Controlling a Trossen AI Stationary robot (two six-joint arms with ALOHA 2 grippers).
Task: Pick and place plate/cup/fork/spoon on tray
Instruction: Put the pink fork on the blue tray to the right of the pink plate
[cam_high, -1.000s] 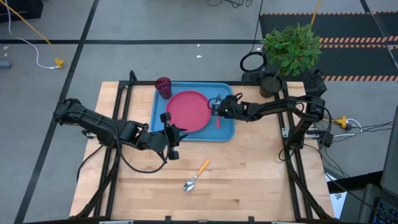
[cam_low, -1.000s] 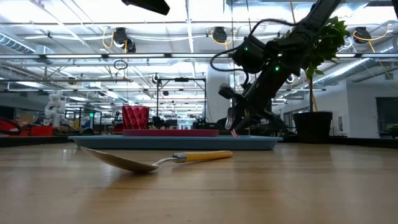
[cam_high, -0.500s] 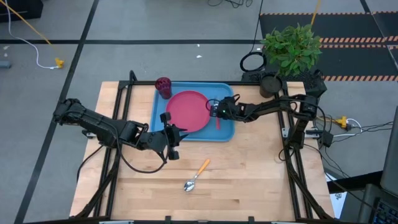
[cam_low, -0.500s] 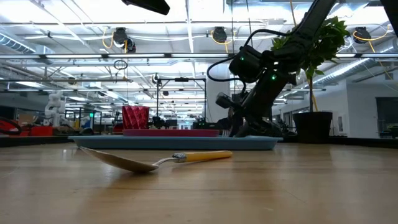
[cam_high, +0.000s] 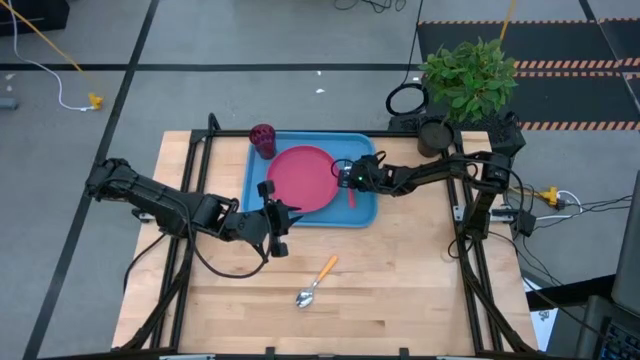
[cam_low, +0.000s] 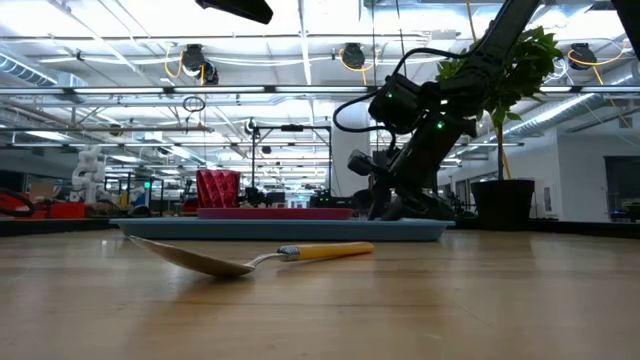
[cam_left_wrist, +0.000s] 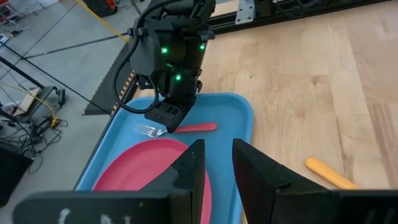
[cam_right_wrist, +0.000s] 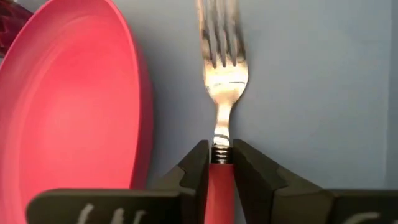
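Observation:
The light blue tray (cam_high: 320, 220) holds the pink-red plate (cam_high: 302, 178). The dark red cup (cam_high: 263, 140) stands upright at the tray's far left corner. The fork (cam_right_wrist: 222, 68) lies on the tray floor between the plate and the tray's right rim, tines toward the far edge. My right gripper (cam_high: 349, 178) is slightly open around it. The orange-handled spoon (cam_high: 317, 283) lies on the bare table nearer the front. My left gripper (cam_high: 283, 215) hovers at the tray's near edge with a narrow gap between its fingers (cam_left_wrist: 193, 168), empty. My right gripper has the fork's red-pink handle at its tine end (cam_right_wrist: 219, 177), right behind the metal neck, between its two parted fingers. The fingers come from above, slanting in from the table's right, and lie across the fork. The fork lies flat on the tray (cam_left_wrist: 186, 128).
A potted plant (cam_high: 468, 75) stands beyond the table's far right corner. Black frame rails run along the table's left and right sides. Bare wood lies around the spoon (cam_low: 250, 258) toward the near edge.
My right gripper has gone down onto the tray with the fork and opened slightly around it. The fork's handle, which hung tilted above the tray, now lies down on it.

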